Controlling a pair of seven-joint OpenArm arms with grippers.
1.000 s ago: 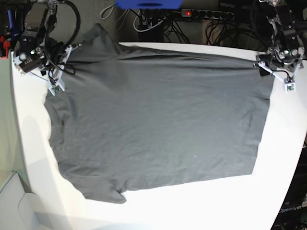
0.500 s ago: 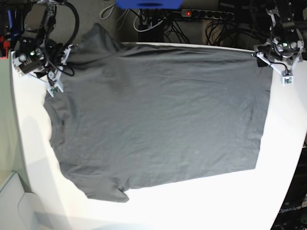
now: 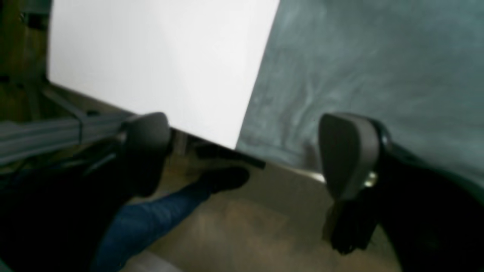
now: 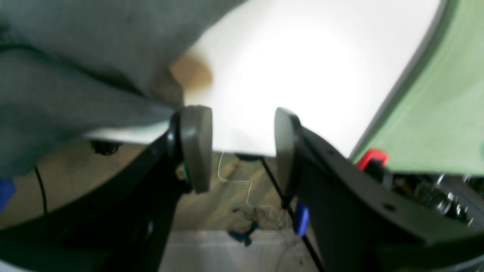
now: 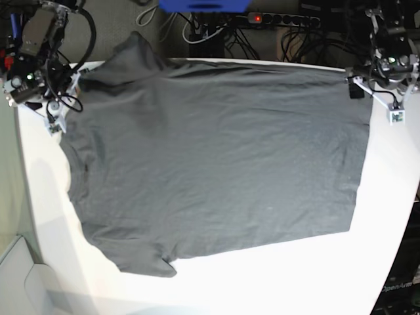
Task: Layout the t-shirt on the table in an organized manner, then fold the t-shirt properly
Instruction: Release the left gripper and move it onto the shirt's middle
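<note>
Charcoal-grey cotton t-shirt (image 5: 216, 164) now lies spread flat on white bench (image 5: 275, 282); we note left end effector (image 3: 249, 151) and right end effector (image 4: 242, 147) both released, withdrawn from its far corners; folding comes next.

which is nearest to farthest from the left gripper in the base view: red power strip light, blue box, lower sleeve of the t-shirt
From the left gripper:
1. red power strip light, top centre.
2. blue box, top edge, further across.
3. lower sleeve of the t-shirt, bottom, opposite side.
</note>
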